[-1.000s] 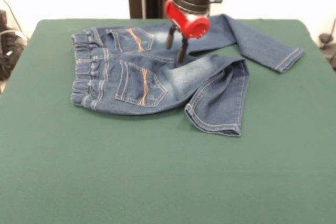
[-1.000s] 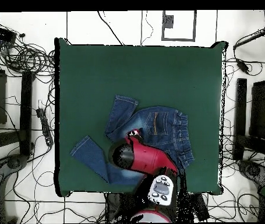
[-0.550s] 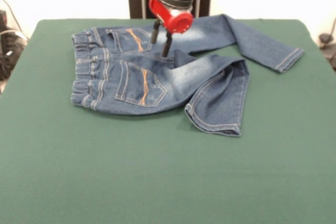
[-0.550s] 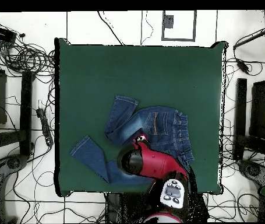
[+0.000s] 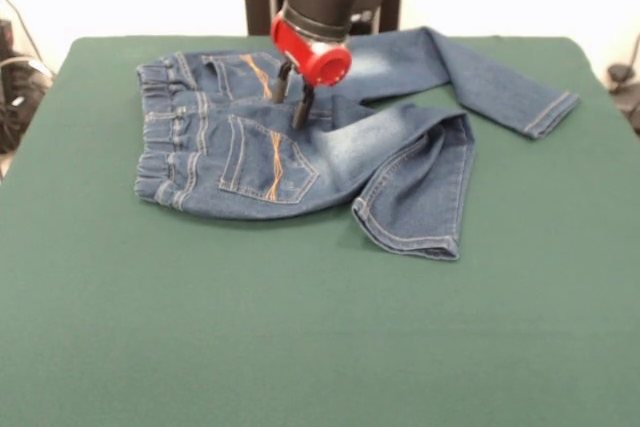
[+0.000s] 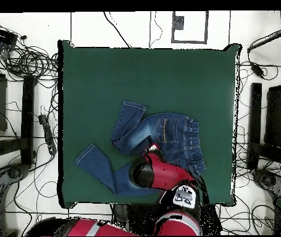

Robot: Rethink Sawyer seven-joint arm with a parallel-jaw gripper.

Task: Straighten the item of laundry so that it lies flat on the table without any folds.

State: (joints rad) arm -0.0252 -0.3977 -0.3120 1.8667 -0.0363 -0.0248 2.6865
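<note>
Since a second ago the gripper (image 5: 290, 102) has slid toward the left of the front view, from above the crotch of the jeans to the seat between the two back pockets; the jeans (image 5: 300, 147) themselves lie as they did. In the near part of the front view the table (image 5: 300, 347) shows only bare dark green cloth. Above that, right of centre, one leg is folded back on itself, its pale-stitched hem (image 5: 405, 242) pointing toward the lower edge. Left of centre the gathered waistband (image 5: 160, 137) faces the left edge, with the nearer orange-stitched pocket (image 5: 268, 159) just beside it. Farther up, the two dark fingers (image 5: 299, 107) stand slightly apart, gripping nothing, their tips at or just above the denim. The other leg stretches along the far part toward the upper right, ending near the table's right edge.
</note>
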